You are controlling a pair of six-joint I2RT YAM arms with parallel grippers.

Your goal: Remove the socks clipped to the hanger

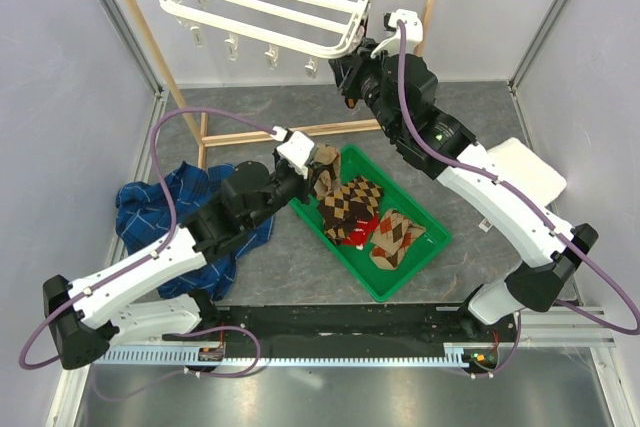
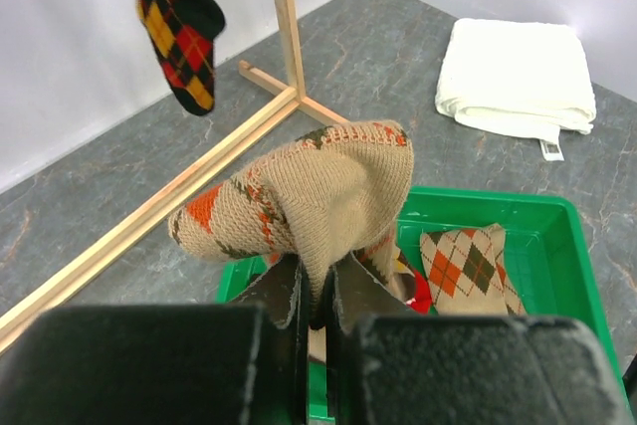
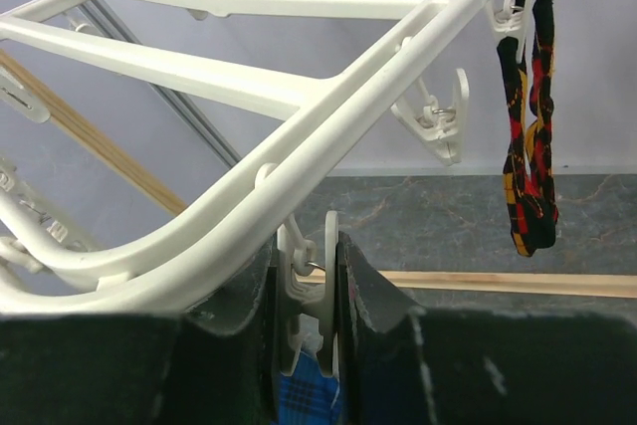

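From above we see the left gripper [image 1: 316,171] over the green tray's [image 1: 412,272] far corner, blue plaid cloth [image 1: 150,203] beside it; its wrist view shows it pinching a tan argyle sock [image 2: 333,186]; the right gripper [image 3: 307,281], beyond the tray, squeezes a clip [image 3: 320,244] of the hanger [image 3: 338,105], its lower end empty, near a dangling black-red-yellow sock [image 3: 528,146].

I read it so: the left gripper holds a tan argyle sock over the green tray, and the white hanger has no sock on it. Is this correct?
Not fully. The hanger is not bare: one black-red-yellow argyle sock hangs from it, as the right wrist view shows. The rest is right: the left gripper holds a tan argyle sock over the green tray.
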